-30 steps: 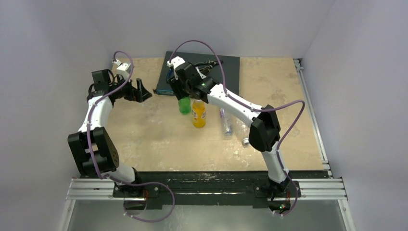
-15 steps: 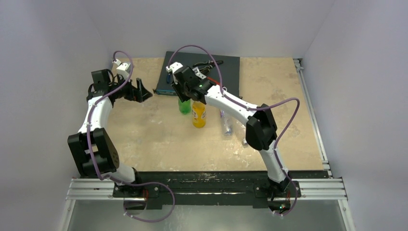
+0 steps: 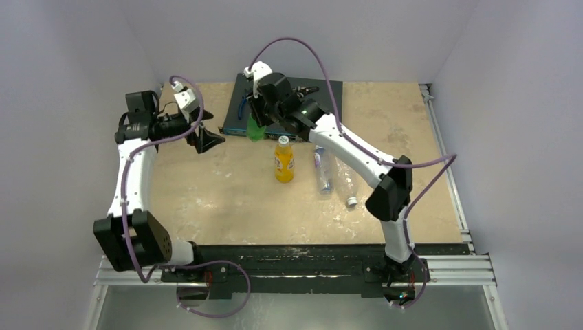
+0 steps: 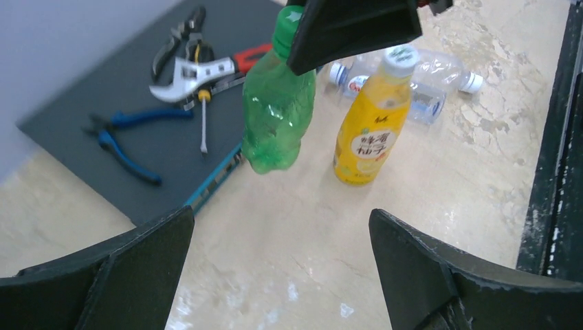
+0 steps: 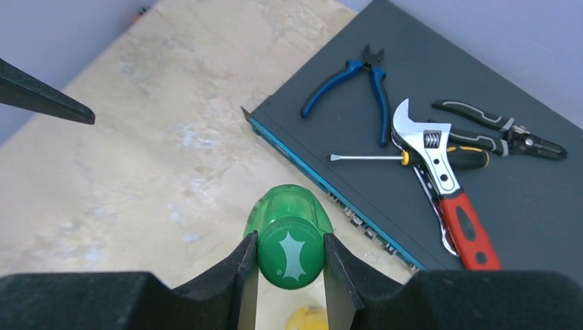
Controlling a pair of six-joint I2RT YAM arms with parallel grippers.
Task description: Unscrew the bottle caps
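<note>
Table being viewed from high above its near edge; wrist cams being held close — green bottle, tool mat being shared.

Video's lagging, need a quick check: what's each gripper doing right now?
Left gripper: open, holding nothing.
Right gripper: closed on the cap of the green bottle, which hangs in the air.

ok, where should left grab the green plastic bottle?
The green plastic bottle's body, below the shoulder, left fingers closing level from that arm's side. It hangs off the table, neck up, right fingers shut on its dark green cap; only the body is free.
</note>
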